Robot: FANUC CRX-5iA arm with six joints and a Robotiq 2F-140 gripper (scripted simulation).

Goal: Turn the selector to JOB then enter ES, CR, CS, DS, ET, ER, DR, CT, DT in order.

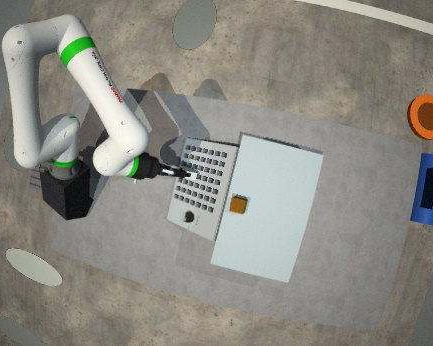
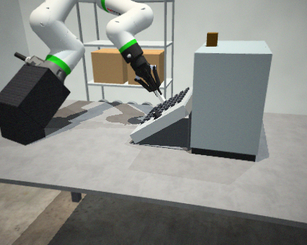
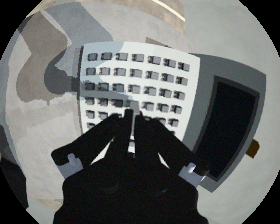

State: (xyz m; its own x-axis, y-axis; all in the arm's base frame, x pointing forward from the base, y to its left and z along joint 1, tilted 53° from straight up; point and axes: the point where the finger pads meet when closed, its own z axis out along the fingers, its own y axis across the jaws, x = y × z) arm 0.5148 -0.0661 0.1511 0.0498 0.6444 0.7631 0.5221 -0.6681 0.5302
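Observation:
The sloped white keypad (image 1: 177, 192) (image 2: 146, 132) (image 3: 192, 62) leans against the front of the pale blue machine box (image 1: 271, 210) (image 2: 231, 95). It carries several rows of dark keys, none lit; their names are too small to read. The black selector knob (image 1: 189, 216) (image 2: 156, 115) sits at the keypad's lower end. My gripper (image 1: 190, 174) (image 2: 160, 96) (image 3: 134, 107) is shut on a thin white stick. The stick's tip points down at a key near the left edge of the keypad's middle rows, very close to it or touching; I cannot tell which.
A small brown block (image 1: 238, 205) (image 2: 212, 39) sits on top of the machine box. The arm's black base (image 1: 66, 192) (image 2: 25, 103) stands left of the keypad. A shelf with cardboard boxes (image 2: 110, 65) is behind. An orange ring (image 1: 428, 116) and a blue bin (image 1: 428, 187) lie off the table.

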